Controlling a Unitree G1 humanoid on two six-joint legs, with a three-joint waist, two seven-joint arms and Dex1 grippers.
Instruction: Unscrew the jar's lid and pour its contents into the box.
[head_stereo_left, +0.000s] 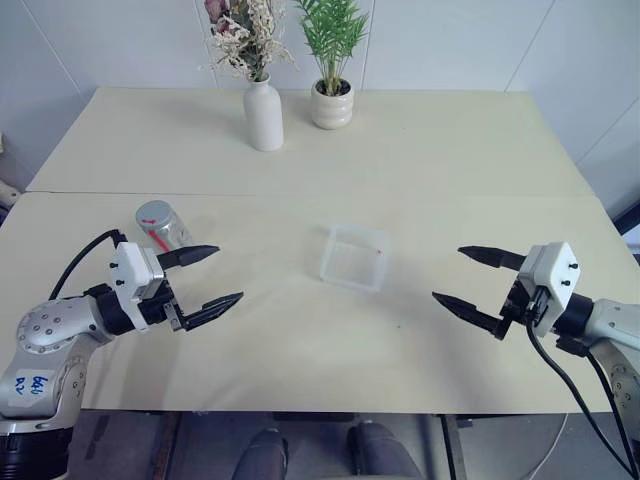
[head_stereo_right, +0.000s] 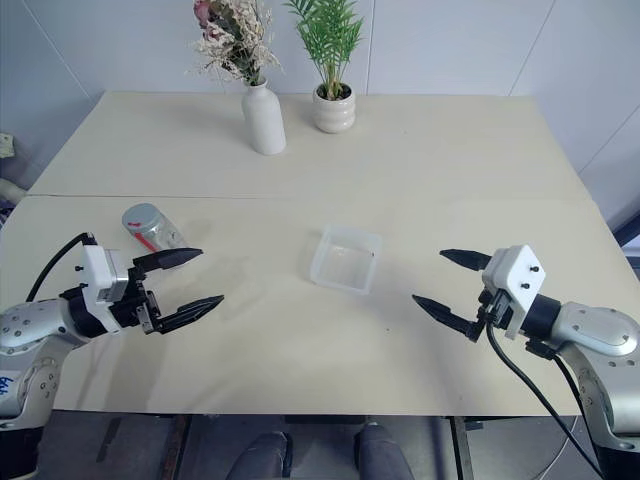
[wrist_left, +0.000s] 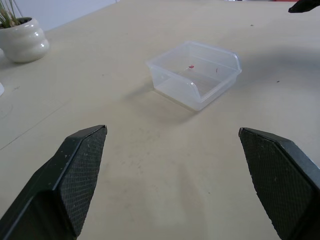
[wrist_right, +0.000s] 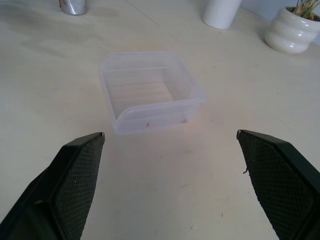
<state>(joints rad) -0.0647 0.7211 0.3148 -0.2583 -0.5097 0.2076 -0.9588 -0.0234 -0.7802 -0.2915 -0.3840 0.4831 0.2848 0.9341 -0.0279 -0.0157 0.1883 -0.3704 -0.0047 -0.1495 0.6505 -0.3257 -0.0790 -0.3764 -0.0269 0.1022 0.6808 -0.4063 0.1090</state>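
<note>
The box (head_stereo_left: 353, 257) stands near the middle of the cream table (head_stereo_left: 420, 160) and serves here as the landmark. It is a shallow square container of clear frosted plastic, it stands upright with its open side up, and a tiny red mark shows at one of its corners. Nothing can be made out inside it.

The jar (head_stereo_left: 163, 226) is well to the robot's left of the box, on the table. Its grey lid (head_stereo_left: 153, 213) is on it, and a red mark shows on its clear side. It seems to lean, but whether it lies or stands is hard to tell. The contents of the jar cannot be made out.

The left gripper (head_stereo_left: 212, 276) hovers to the left of the box and just on the near side of the jar, not touching it. Its jaws are spread wide and hold nothing. The right gripper (head_stereo_left: 466, 277) hovers to the right of the box, well apart from it, and its jaws are also spread wide and empty. Both grippers point inward, toward the box.

Beyond the box, near the far edge of the table, a white vase (head_stereo_left: 263, 115) with dried flowers stands beside a white plant pot (head_stereo_left: 332, 105) with a green plant.
</note>
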